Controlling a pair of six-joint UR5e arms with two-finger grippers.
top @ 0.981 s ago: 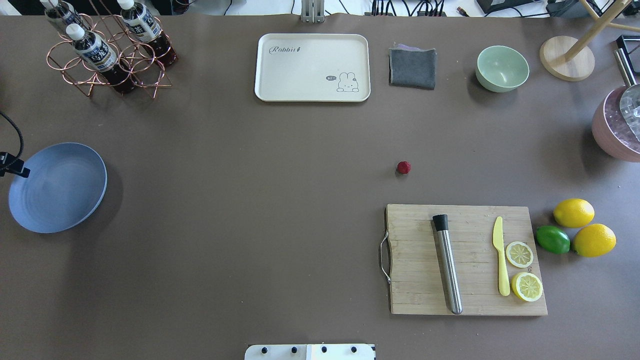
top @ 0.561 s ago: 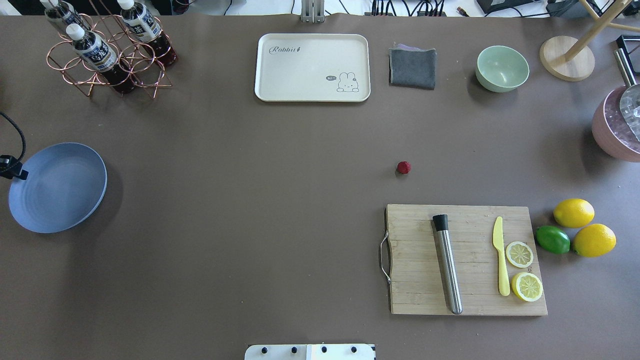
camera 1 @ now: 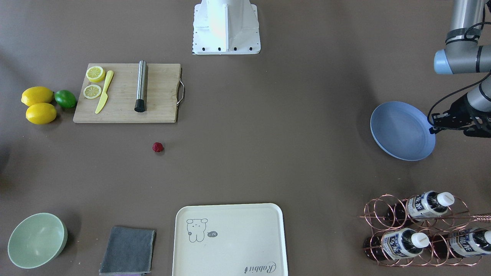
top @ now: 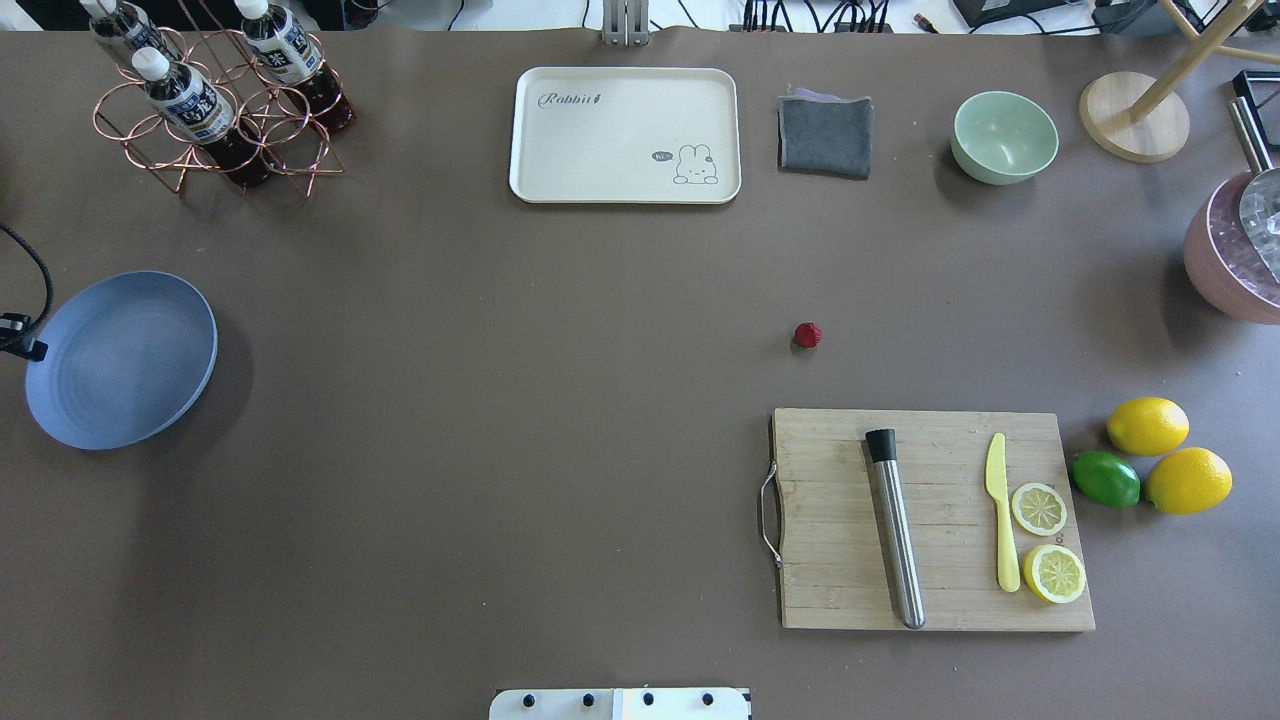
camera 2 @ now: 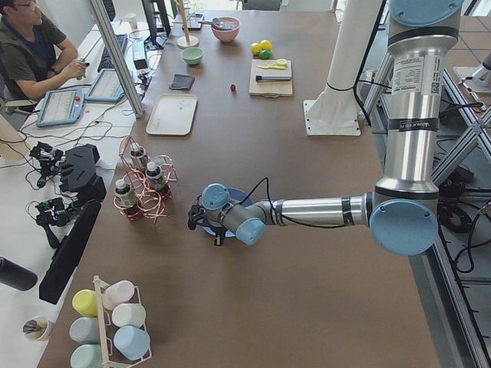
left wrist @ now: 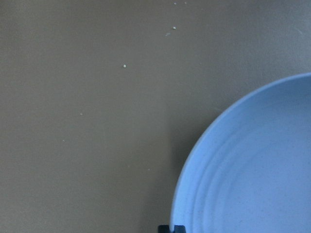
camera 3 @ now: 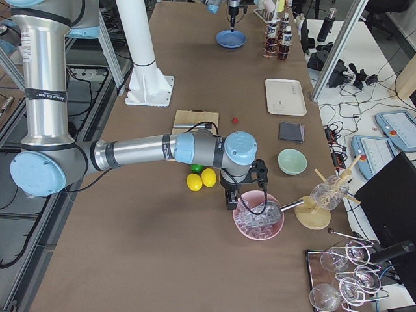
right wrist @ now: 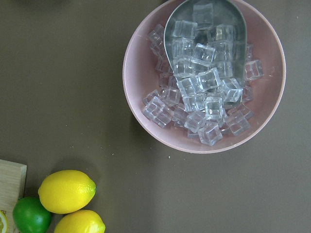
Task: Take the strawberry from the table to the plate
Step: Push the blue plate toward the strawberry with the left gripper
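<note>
The strawberry (top: 808, 335), small and dark red, lies alone on the brown table (top: 500, 400), just beyond the cutting board; it also shows in the front view (camera 1: 157, 147). Far off at the table's left end is the light blue plate (top: 120, 360) (camera 1: 402, 130). My left gripper (camera 1: 434, 128) (top: 25, 345) is shut on its outer rim. In the left wrist view a dark fingertip (left wrist: 171, 228) meets the plate (left wrist: 252, 165) at the rim. My right gripper (camera 3: 231, 198) hangs by the pink bowl, far from the strawberry; it is wide open.
A wooden cutting board (top: 840, 560) carries a steel muddler, a yellow knife and lemon slices. Two lemons and a lime (top: 1105, 479) lie beside it. A pink bowl of ice (right wrist: 146, 111), green bowl (top: 1004, 137), grey cloth (top: 825, 135), cream tray (top: 625, 135) and bottle rack (top: 215, 110) line the edges.
The plate has shifted toward the table's far side and slightly right, while the left gripper at its rim has stayed nearly in place. The strawberry has stayed put.
</note>
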